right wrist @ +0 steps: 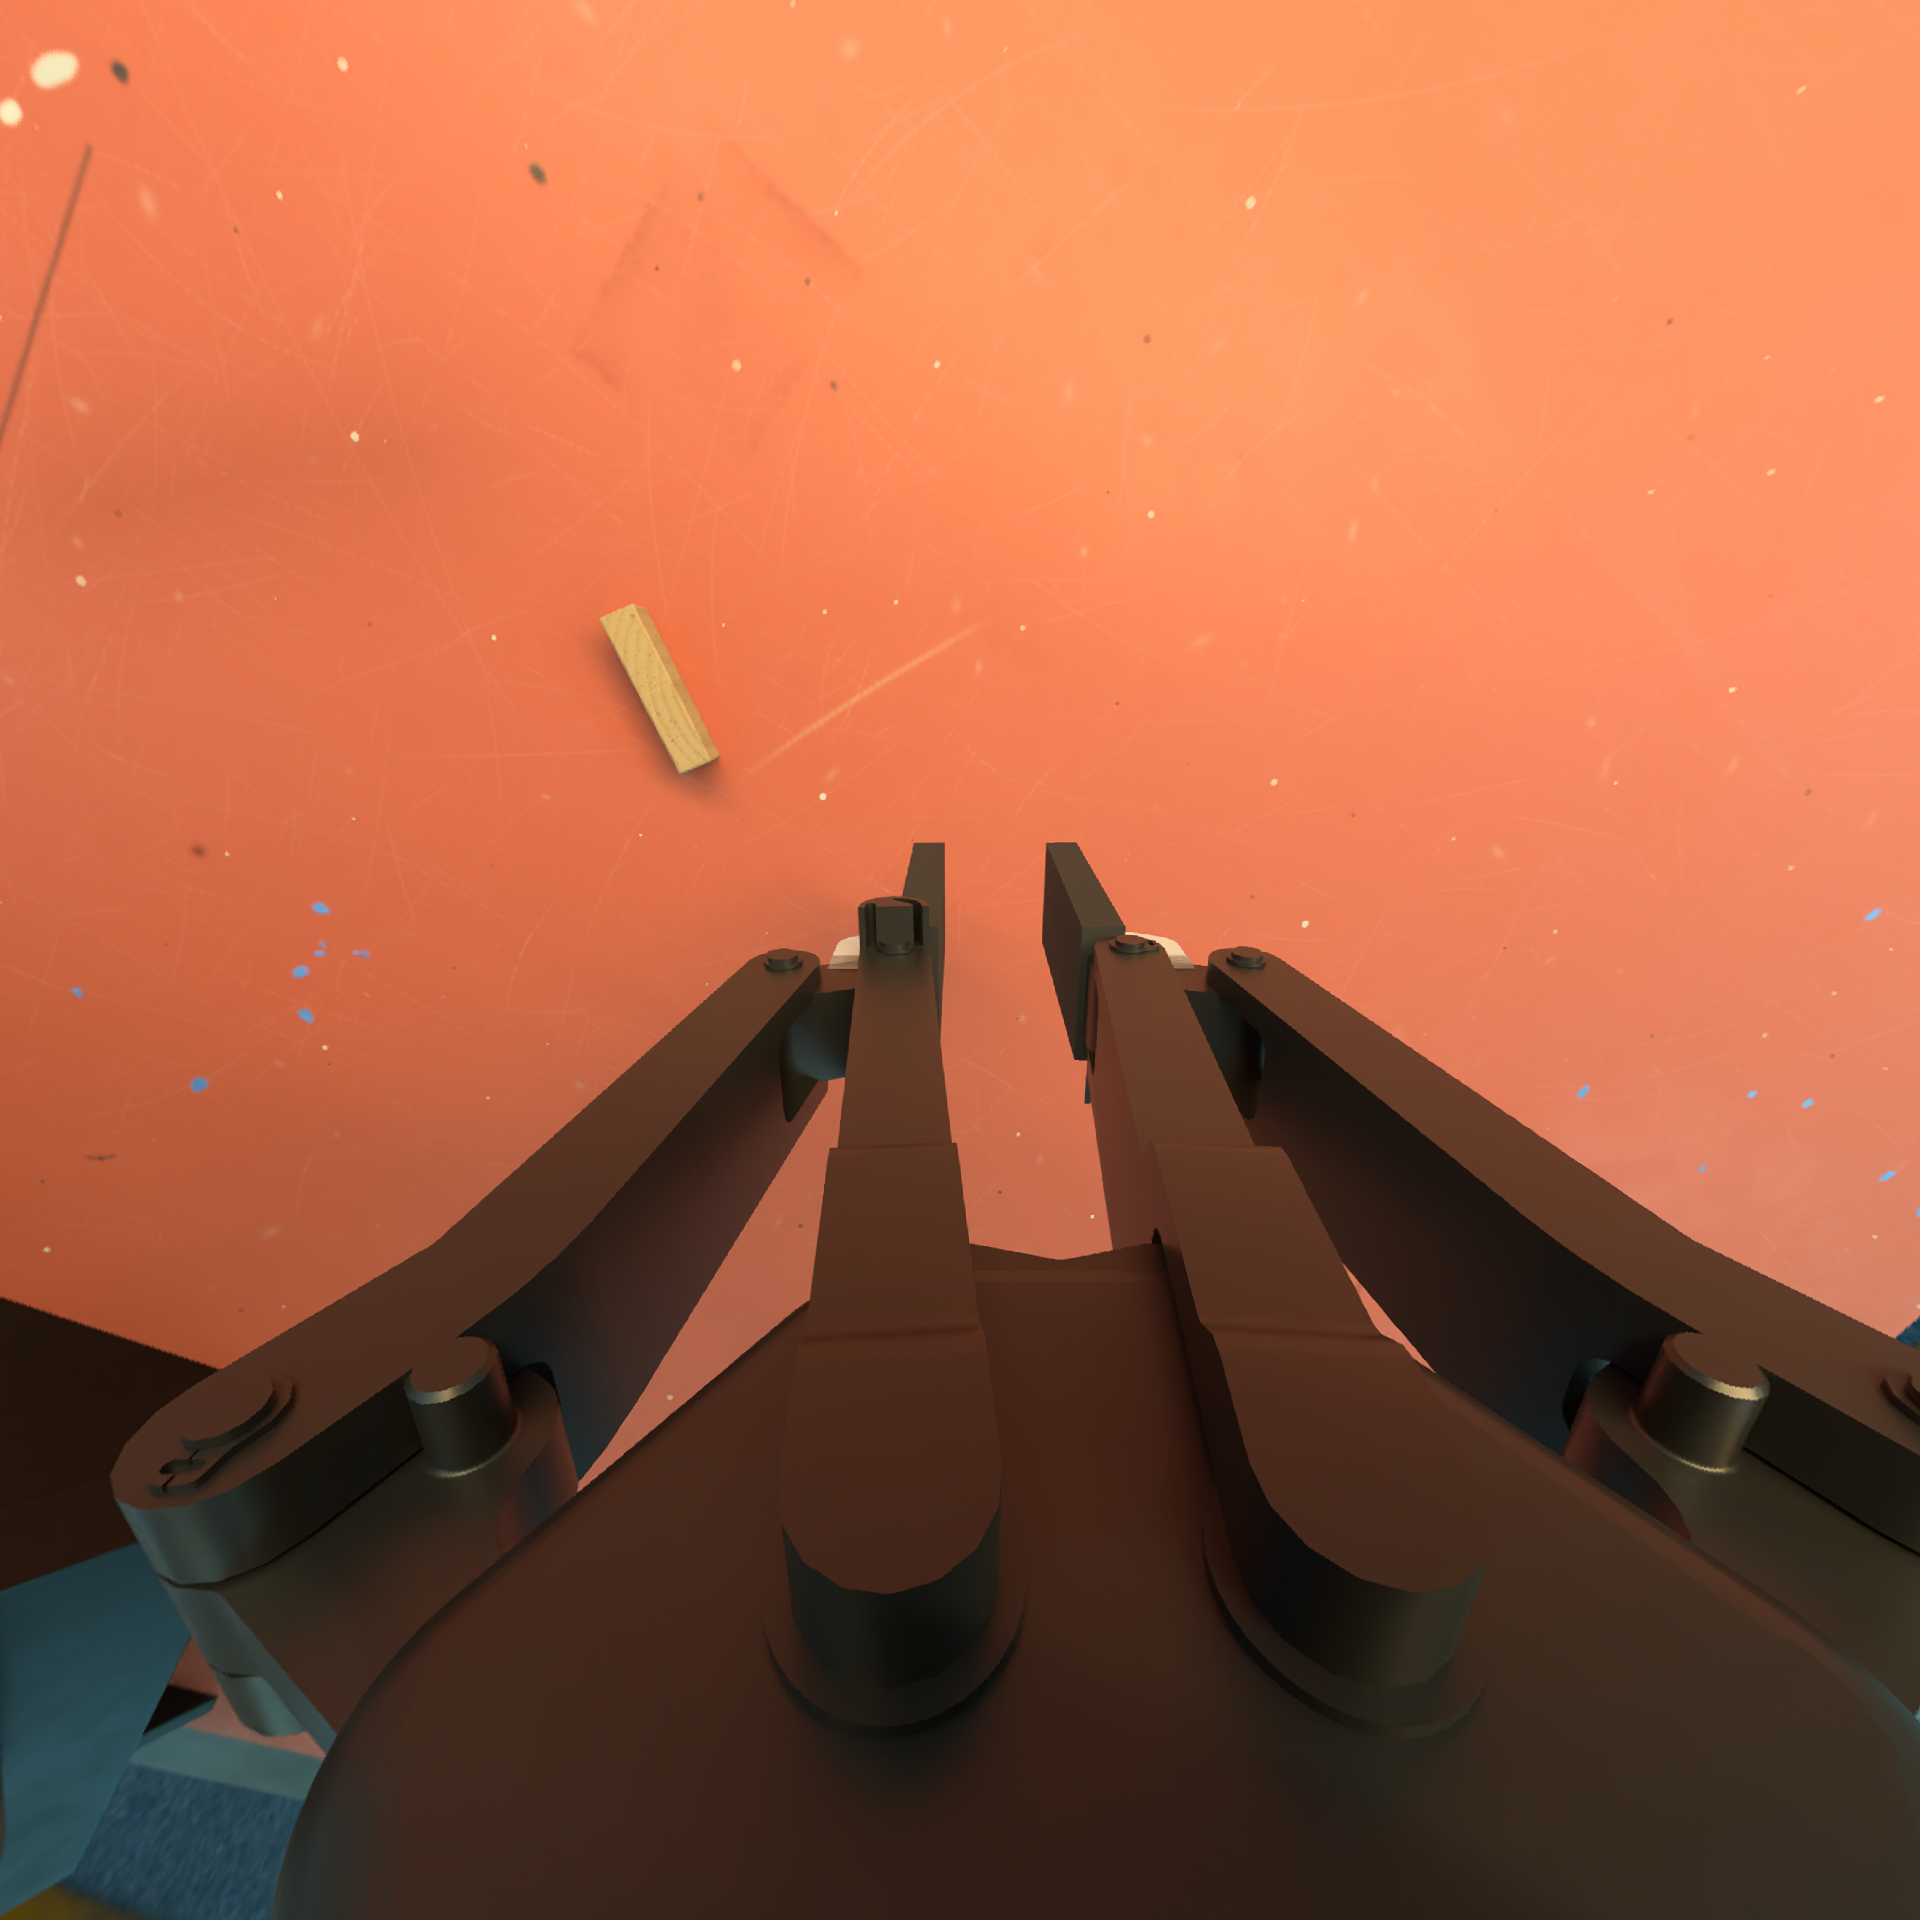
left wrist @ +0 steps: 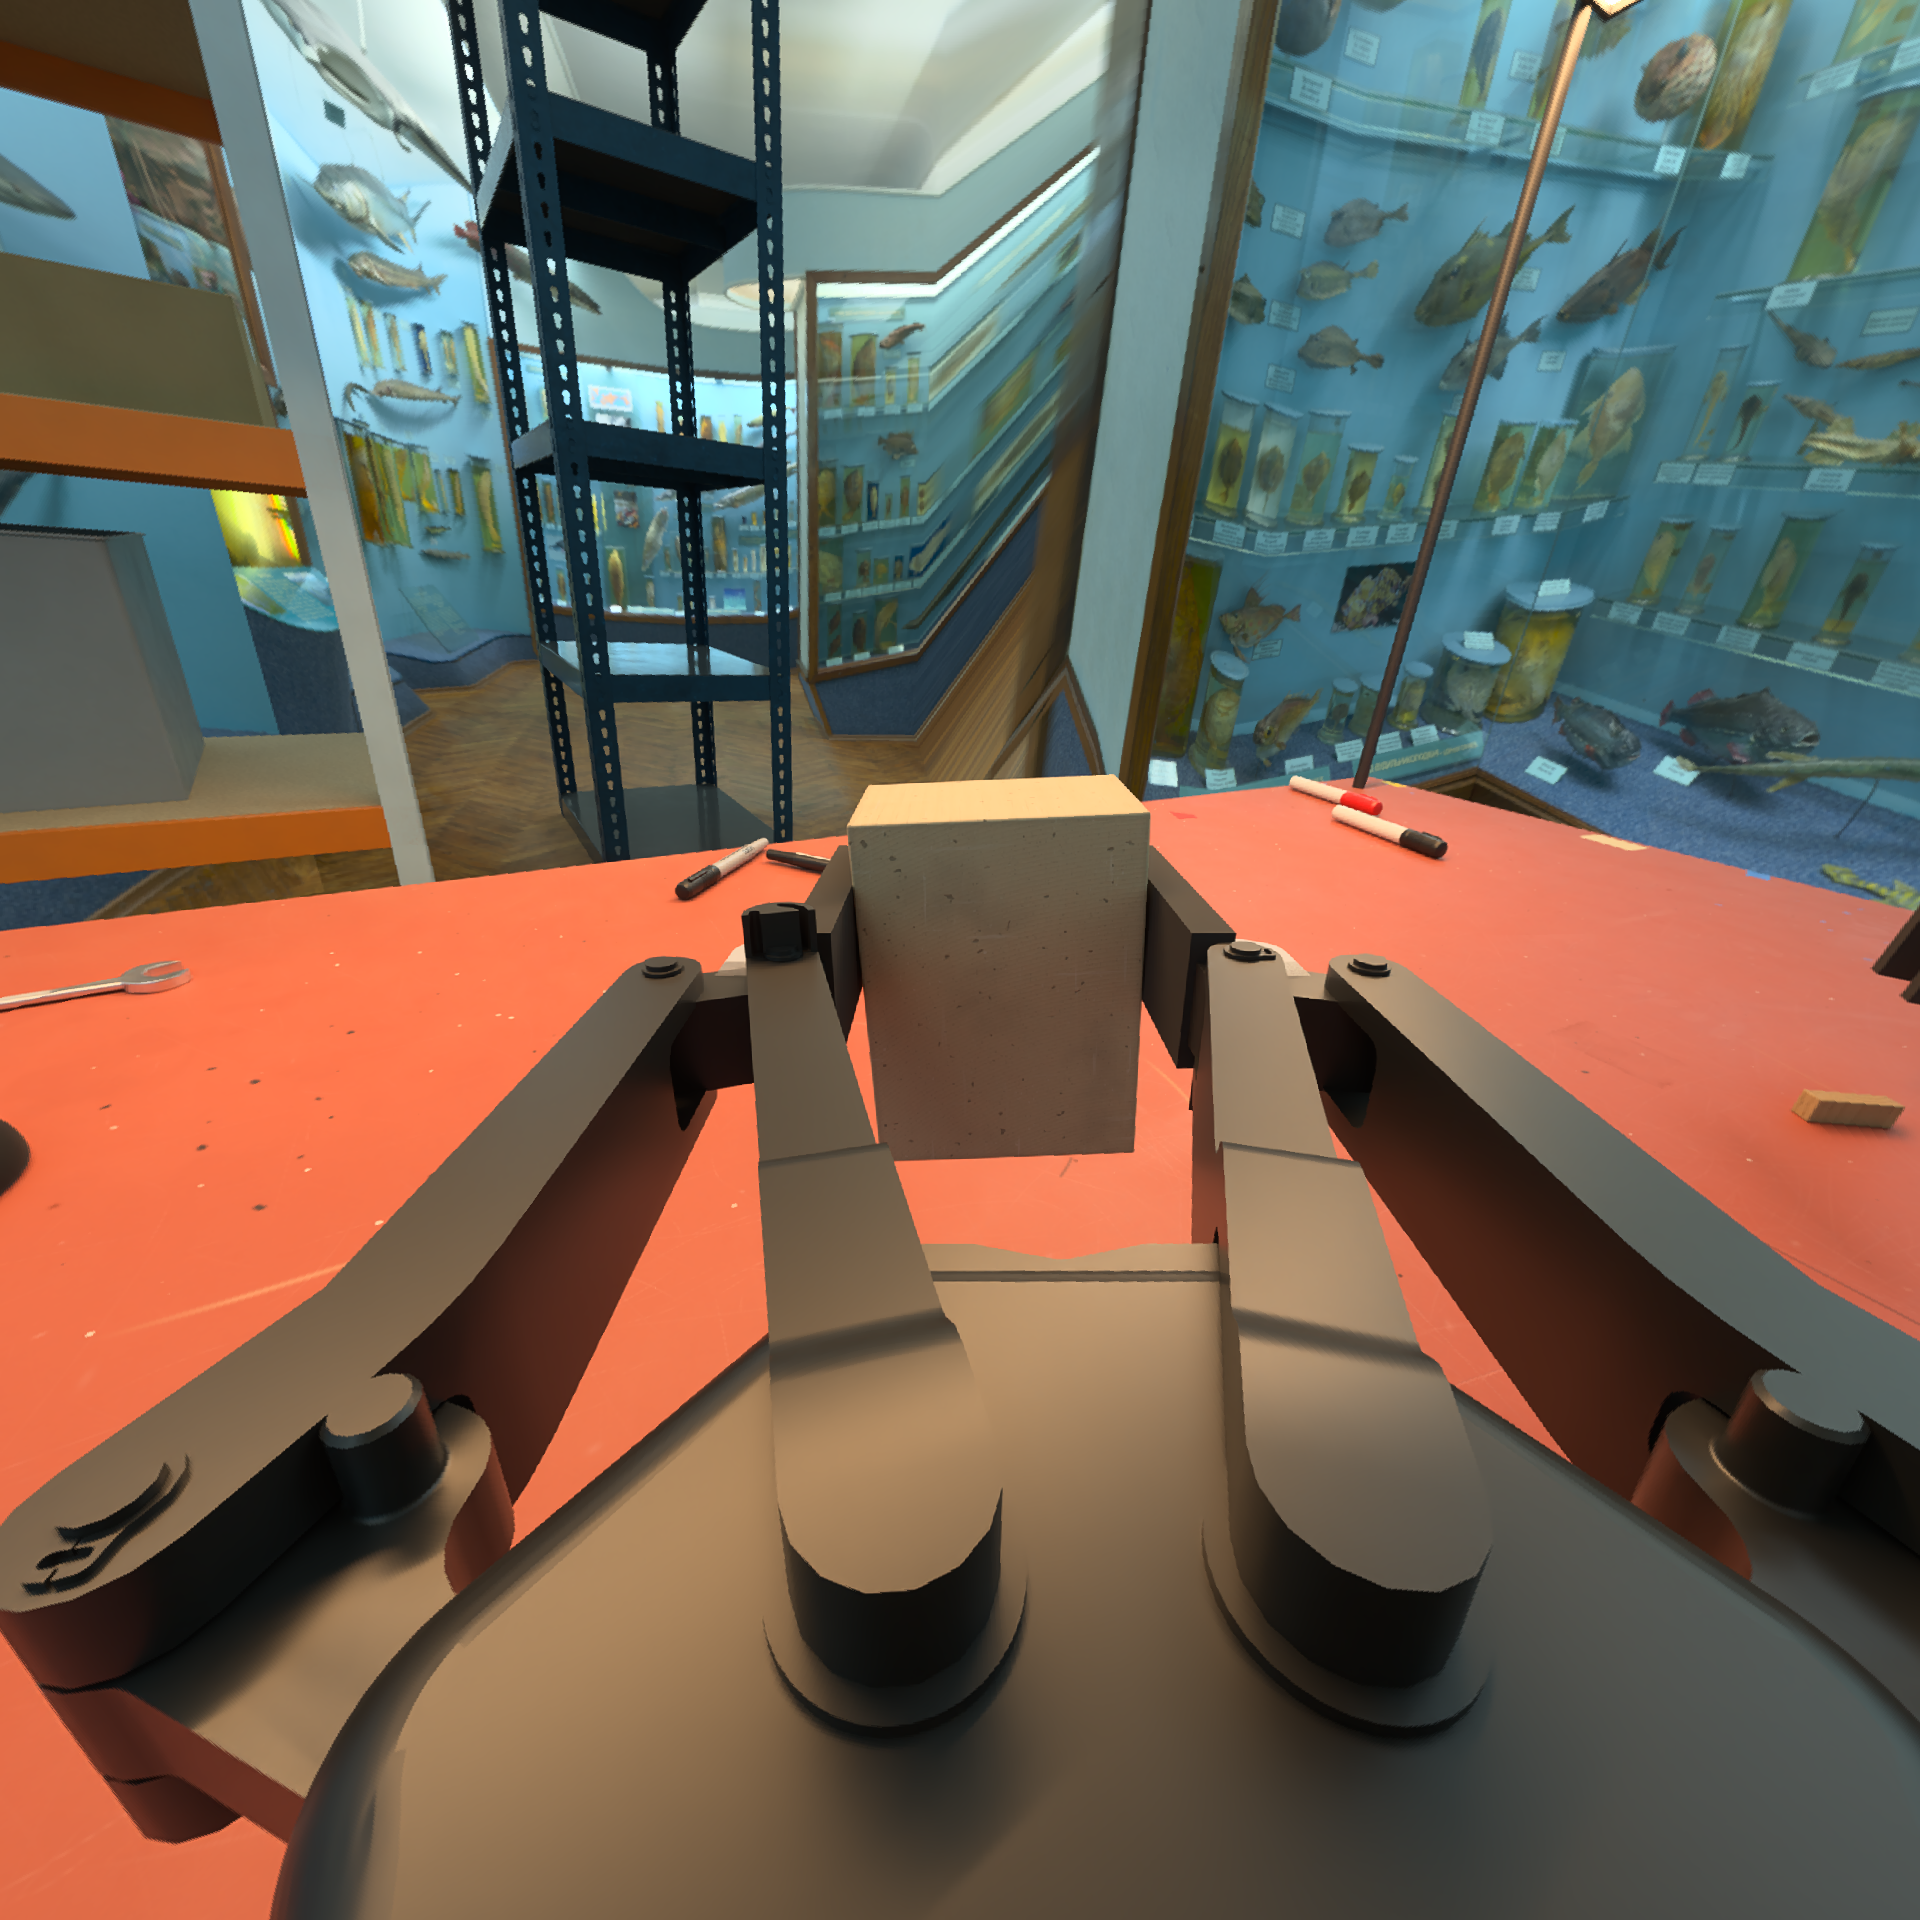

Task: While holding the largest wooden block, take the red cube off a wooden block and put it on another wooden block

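My left gripper is shut on the largest wooden block, a pale upright block held above the orange table, with one pad on each side. A small flat wooden block lies on the table to the right; it also shows in the right wrist view. My right gripper hangs over the table and points down. Its jaws stand a narrow gap apart with nothing between them. The small block lies ahead and to its left. No red cube shows in either view.
Black markers and red-capped markers lie near the table's far edge, and a metal wrench lies at the left. A dark shelf rack and an orange shelving unit stand beyond the table.
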`<state>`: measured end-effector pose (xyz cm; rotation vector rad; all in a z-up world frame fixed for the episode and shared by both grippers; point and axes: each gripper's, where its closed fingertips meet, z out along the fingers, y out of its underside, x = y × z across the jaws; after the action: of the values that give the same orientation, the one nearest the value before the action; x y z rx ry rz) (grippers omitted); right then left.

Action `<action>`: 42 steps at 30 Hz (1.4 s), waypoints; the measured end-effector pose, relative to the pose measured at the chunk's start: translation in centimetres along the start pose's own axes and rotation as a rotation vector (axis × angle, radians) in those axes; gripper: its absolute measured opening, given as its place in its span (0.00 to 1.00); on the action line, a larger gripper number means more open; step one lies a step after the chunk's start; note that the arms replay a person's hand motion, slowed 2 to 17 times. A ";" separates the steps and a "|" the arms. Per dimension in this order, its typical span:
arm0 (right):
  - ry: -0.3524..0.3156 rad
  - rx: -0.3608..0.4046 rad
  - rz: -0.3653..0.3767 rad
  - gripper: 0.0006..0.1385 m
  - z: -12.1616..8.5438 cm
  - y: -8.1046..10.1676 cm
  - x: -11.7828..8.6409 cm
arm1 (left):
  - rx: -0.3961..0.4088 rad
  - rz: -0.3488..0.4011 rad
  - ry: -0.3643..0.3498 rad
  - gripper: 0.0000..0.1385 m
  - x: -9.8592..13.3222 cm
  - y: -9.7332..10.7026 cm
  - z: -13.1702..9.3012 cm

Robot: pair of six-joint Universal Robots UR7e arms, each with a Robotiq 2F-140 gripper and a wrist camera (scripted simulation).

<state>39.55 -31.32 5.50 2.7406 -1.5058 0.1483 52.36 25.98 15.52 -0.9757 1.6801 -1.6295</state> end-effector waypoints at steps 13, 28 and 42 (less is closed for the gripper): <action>0.014 -0.130 -0.039 0.07 1.6 0.7 0.2 | -0.041 0.028 -0.001 0.46 0.2 0.5 1.2; -0.014 0.053 -0.089 0.04 1.8 -3.6 -0.4 | -0.040 0.010 0.022 0.46 0.1 0.4 2.2; -0.003 0.053 0.003 0.11 -0.1 -3.2 0.3 | -0.037 -0.013 0.029 0.46 -0.2 0.5 2.5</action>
<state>42.36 -29.88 5.75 2.7806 -1.5291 0.1877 54.49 24.75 14.83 -0.9871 1.7324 -1.6335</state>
